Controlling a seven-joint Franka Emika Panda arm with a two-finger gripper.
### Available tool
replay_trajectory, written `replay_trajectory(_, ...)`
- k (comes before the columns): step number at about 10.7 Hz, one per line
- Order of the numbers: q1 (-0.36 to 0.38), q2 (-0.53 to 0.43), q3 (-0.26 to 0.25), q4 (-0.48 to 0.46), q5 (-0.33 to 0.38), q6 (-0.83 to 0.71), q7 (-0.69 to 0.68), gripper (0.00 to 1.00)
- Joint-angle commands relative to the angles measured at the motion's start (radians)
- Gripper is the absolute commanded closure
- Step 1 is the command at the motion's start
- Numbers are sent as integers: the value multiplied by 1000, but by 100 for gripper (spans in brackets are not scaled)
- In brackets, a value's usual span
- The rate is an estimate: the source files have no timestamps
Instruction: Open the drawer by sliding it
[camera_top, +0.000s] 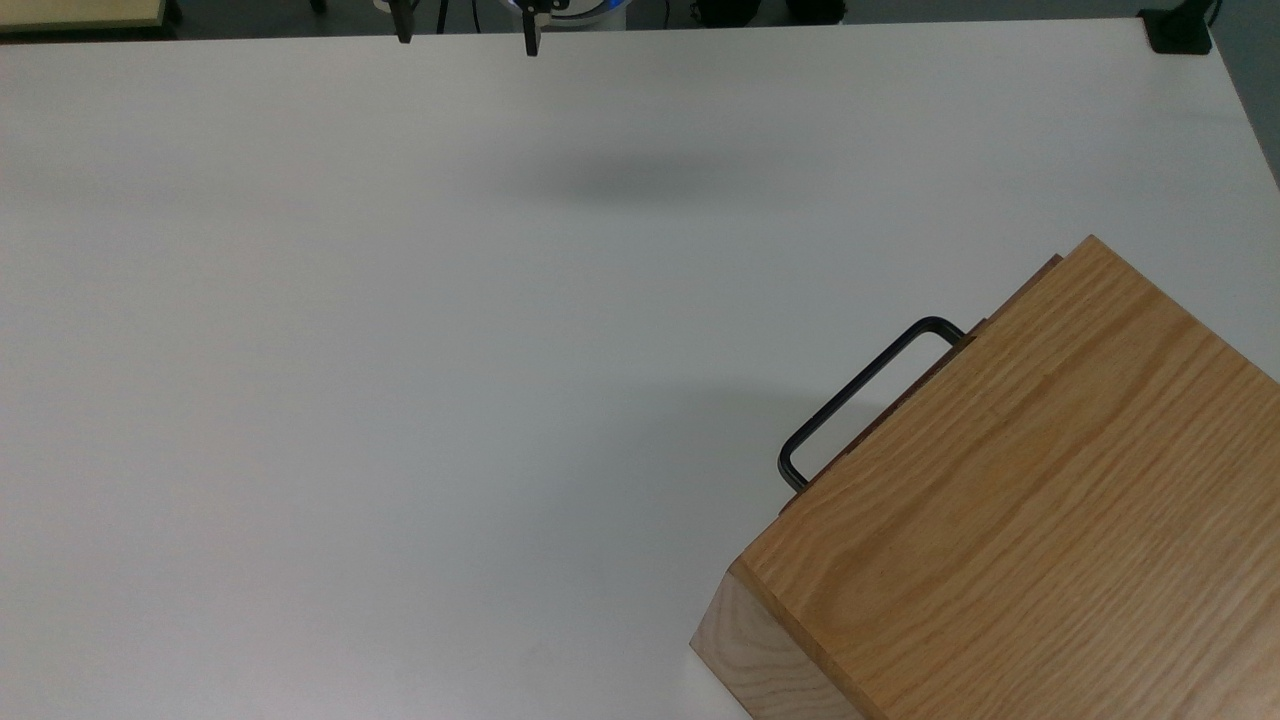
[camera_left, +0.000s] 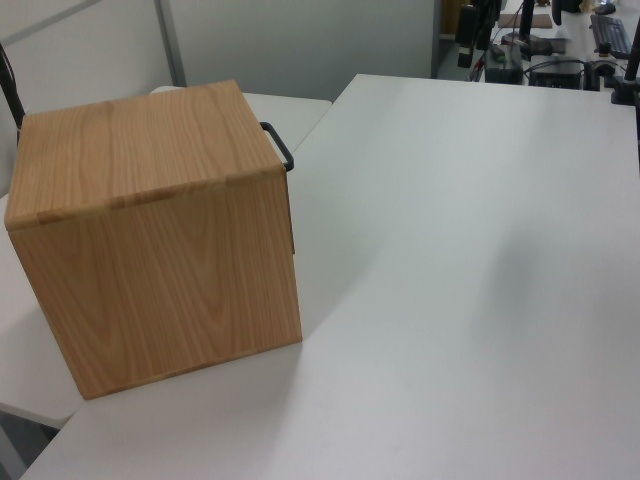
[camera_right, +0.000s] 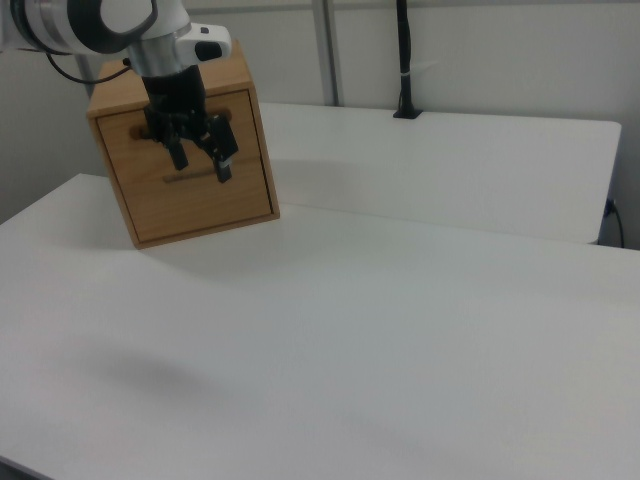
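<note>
The drawer (camera_right: 215, 200) sits shut in the oak cabinet casing (camera_top: 1020, 500), at the top view's lower right. Its thin black U-shaped handle (camera_top: 865, 400) sticks out toward the middle of the white table, and the handle (camera_left: 280, 145) also peeks past the casing (camera_left: 150, 230) in the left view. My gripper (camera_top: 465, 35) hangs open at the table's far edge in the top view, well away from the handle, with nothing between its fingers. In the right view the gripper (camera_right: 202, 165) is raised above the table and overlaps the drawer front in the picture.
The white table (camera_top: 400, 350) stretches wide and bare between gripper and cabinet. A black clamp (camera_top: 1180, 30) sits at the top view's upper right corner. A black pole (camera_right: 403, 60) stands at the table's far edge in the right view.
</note>
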Motion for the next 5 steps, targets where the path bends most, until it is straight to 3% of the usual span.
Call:
replay_trajectory(1,12,-7,7,-9,26,12,149,0)
replay_trajectory(5,11,2,36,-4,62,23,608,0)
